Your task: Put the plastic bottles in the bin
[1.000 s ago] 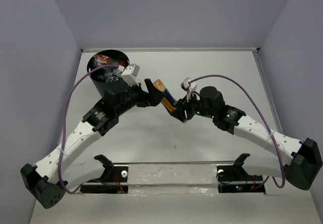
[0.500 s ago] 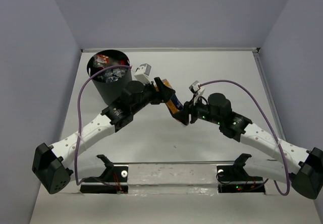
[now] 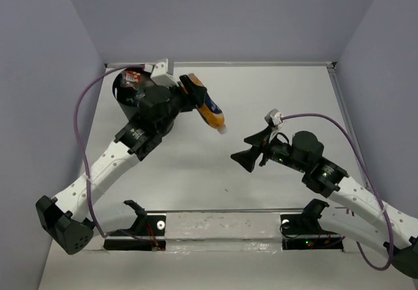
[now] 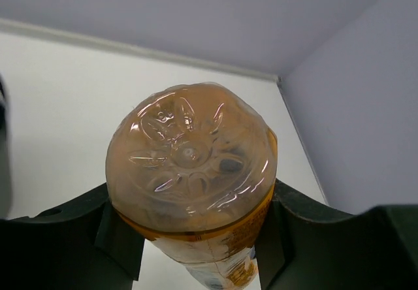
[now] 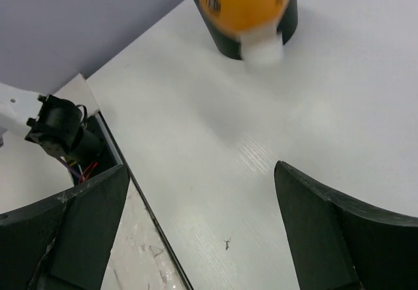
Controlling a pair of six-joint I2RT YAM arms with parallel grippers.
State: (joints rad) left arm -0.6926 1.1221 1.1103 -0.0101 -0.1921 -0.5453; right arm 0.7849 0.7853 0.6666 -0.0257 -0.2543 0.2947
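**Inspector A:** Left jaws, status?

**Inspector B:** They are clamping shut on the orange bottle [image 3: 209, 112], pressing on both sides near its base. The white cap is pointing down and to the right.

**Inspector A:** Where is the bottle sitting?

**Inspector B:** It is hanging tilted over the surface [image 3: 281, 94], just right of the black bin [image 3: 123, 100] and not over its mouth. The left arm is covering much of the bin.

**Inspector A:** Right jaws?

**Inspector B:** They are standing wide apart, gripping nothing, well apart from the bottle.
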